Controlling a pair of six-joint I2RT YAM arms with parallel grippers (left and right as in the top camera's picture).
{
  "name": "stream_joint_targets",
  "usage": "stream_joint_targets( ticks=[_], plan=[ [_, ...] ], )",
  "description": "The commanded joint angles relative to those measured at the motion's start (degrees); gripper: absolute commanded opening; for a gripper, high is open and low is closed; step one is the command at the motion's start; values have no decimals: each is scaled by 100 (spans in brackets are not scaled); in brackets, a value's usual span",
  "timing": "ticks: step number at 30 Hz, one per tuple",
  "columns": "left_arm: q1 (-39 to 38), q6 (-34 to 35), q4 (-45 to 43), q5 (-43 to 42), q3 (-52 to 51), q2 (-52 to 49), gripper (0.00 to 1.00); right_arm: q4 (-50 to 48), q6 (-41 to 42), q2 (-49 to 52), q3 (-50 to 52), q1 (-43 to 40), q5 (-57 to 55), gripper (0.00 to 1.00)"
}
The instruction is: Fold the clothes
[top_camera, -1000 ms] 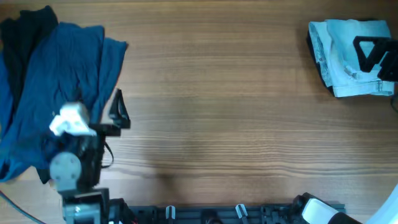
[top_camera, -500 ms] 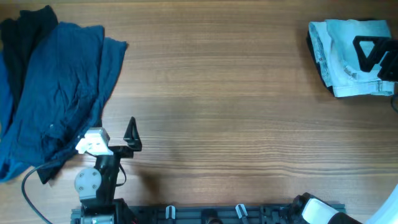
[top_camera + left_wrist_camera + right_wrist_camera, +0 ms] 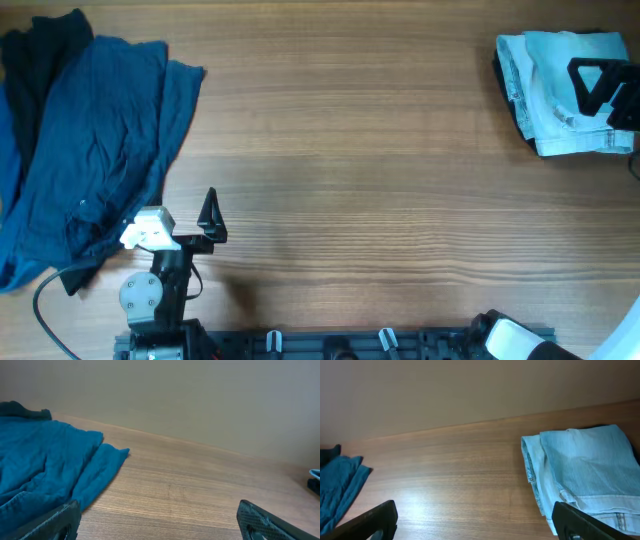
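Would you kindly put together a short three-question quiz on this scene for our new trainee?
1. True or false: the pale denim shorts lie folded at the far right corner of the table.
2. Pick one. The left gripper is: A) shut on the dark blue garment; B) open over bare wood, beside that garment; C) shut on the shorts.
3. Fill in: the fingers of the right gripper stand ____ (open or shut).
Key: 1 true; 2 B; 3 open.
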State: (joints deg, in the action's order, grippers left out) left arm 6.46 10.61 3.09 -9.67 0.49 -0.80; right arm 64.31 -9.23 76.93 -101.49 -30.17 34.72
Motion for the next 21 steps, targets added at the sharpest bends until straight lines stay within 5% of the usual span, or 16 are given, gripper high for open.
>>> stream_joint_targets(
  ticks=[1, 8, 12, 15, 18, 21],
  plan=[
    [-24, 52, 39, 13, -17, 46, 100, 0, 26, 22, 26, 9, 87, 100],
    [-24, 52, 39, 13, -17, 42, 100, 0, 26, -306, 37, 203, 87, 100],
    [-24, 52, 39, 13, -17, 42, 100, -109, 33, -962, 90, 2035, -931, 100],
    [-24, 52, 39, 13, -17, 42, 100, -1945, 35, -1836, 1222, 3606, -2363, 100],
    [-24, 52, 39, 13, -17, 42, 100, -4354, 33, -2935, 3508, 3692, -2273, 100],
    [-24, 52, 39, 13, -17, 42, 100, -5648, 20, -3947, 5462, 3602, -2280, 100]
  ],
)
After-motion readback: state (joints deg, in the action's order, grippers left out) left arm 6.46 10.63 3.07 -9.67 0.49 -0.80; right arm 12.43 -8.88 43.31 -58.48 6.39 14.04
